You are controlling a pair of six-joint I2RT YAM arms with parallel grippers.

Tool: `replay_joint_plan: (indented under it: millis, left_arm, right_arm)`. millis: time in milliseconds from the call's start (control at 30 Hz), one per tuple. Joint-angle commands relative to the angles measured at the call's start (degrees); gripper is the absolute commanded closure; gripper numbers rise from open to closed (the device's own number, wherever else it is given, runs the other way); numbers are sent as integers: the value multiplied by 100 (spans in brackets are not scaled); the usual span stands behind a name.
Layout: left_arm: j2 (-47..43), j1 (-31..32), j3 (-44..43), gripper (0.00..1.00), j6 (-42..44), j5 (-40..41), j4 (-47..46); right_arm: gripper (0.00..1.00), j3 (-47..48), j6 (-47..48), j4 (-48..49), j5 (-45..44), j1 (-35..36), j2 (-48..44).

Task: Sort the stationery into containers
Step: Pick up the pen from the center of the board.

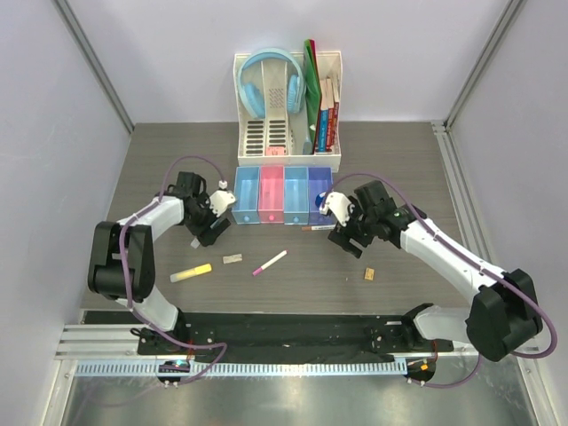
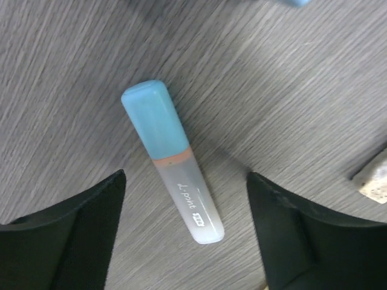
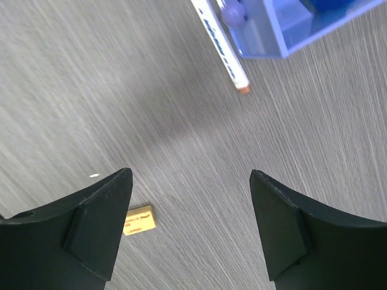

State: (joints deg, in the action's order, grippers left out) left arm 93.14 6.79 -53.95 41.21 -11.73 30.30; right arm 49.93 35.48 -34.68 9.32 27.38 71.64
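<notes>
My left gripper (image 2: 185, 196) is open and empty, just above the table, with a blue-capped highlighter (image 2: 172, 160) lying between its fingers. In the top view this gripper (image 1: 206, 234) is left of the four joined bins (image 1: 284, 195). My right gripper (image 3: 190, 181) is open and empty over bare table, right of the bins (image 1: 349, 241). A white marker (image 3: 221, 45) lies against the purple-blue bin (image 3: 290, 27). A tan block (image 3: 139, 219) lies near the left finger. A yellow highlighter (image 1: 191, 272), a grey block (image 1: 232, 259) and a pink-tipped pen (image 1: 269, 263) lie in front.
A white slotted organiser (image 1: 266, 133) stands behind the bins with light-blue headphones (image 1: 269, 84) and upright books (image 1: 321, 98). Grey walls close in both sides of the table. The grey block also shows at the right edge of the left wrist view (image 2: 375, 178).
</notes>
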Motion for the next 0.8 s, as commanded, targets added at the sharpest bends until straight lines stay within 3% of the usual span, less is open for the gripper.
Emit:
replay_joint_plan:
  millis: [0,233,267,367,567,767]
  left_arm:
    - [134,-134,-203,29,106,-190,-139]
    - [336,-160,-230,69,124,-392,28]
    - [406,-160,-256,81,133,-435,63]
    - [503,-160,-282,100,185,-471,212]
    - [206,-169,-405,100,203,-725,625]
    - [-524,-283,-1213,100,107,-1402,1722]
  right_arm:
    - [16,341,-217,-189,53,417,-246]
    - [16,491,-419,-198,-97,752,-299]
    - [16,500,-420,-197,-123,760,-308]
    - [17,491,-437,-197,-220,778,-361]
    - [16,403,-577,-84,-492,778,-606]
    - [15,263,-630,13,-861,778,-774]
